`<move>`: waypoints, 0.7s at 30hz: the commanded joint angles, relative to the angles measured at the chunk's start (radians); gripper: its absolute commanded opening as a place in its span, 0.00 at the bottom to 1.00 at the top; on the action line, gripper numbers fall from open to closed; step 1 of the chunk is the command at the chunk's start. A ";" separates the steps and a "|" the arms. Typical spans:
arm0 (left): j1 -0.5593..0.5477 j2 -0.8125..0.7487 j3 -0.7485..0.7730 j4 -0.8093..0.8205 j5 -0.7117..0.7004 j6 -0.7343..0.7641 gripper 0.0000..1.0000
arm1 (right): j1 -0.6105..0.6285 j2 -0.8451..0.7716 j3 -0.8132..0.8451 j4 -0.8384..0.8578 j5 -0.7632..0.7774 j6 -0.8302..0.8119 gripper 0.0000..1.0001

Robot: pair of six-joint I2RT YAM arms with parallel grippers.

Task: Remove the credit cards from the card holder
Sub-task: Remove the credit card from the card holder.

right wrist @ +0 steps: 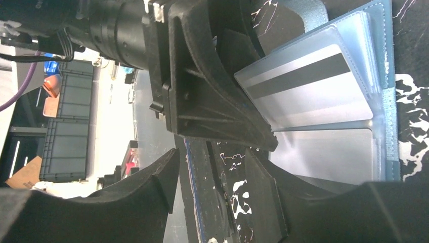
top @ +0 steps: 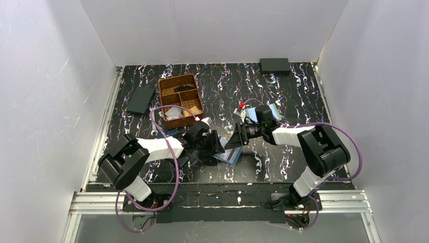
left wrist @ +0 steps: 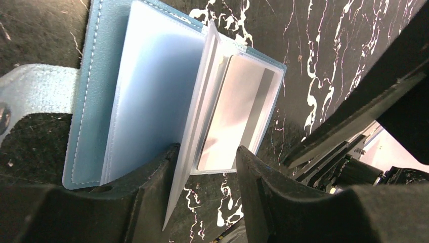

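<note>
The card holder [left wrist: 93, 101] lies open on the table, steel-blue cover down, its clear sleeves fanned up. One whitish credit card [left wrist: 235, 111] with a dark stripe sits inside a sleeve. My left gripper [left wrist: 205, 164] is open astride the holder's near edge, and one upright sleeve leaf leans against its left finger [left wrist: 152, 187]. In the right wrist view the holder [right wrist: 387, 101] shows two credit cards [right wrist: 308, 83] in sleeves. My right gripper [right wrist: 212, 169] is open and holds nothing, facing the left gripper [top: 217, 143] over the holder [top: 228, 156].
A wicker basket [top: 180, 100] with compartments stands behind the left arm. A black wallet [top: 140, 99] lies at the far left, and another dark one [top: 274, 65] lies at the back right. A paler blue holder [top: 269, 110] lies behind the right gripper [top: 238, 136].
</note>
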 commanded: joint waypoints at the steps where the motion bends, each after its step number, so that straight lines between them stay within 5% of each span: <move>1: 0.024 -0.039 -0.008 -0.019 -0.019 0.021 0.43 | -0.012 -0.061 0.033 -0.073 -0.015 -0.097 0.59; 21: 0.095 -0.048 0.043 -0.027 0.103 0.125 0.49 | -0.088 -0.033 0.044 -0.175 -0.001 -0.201 0.58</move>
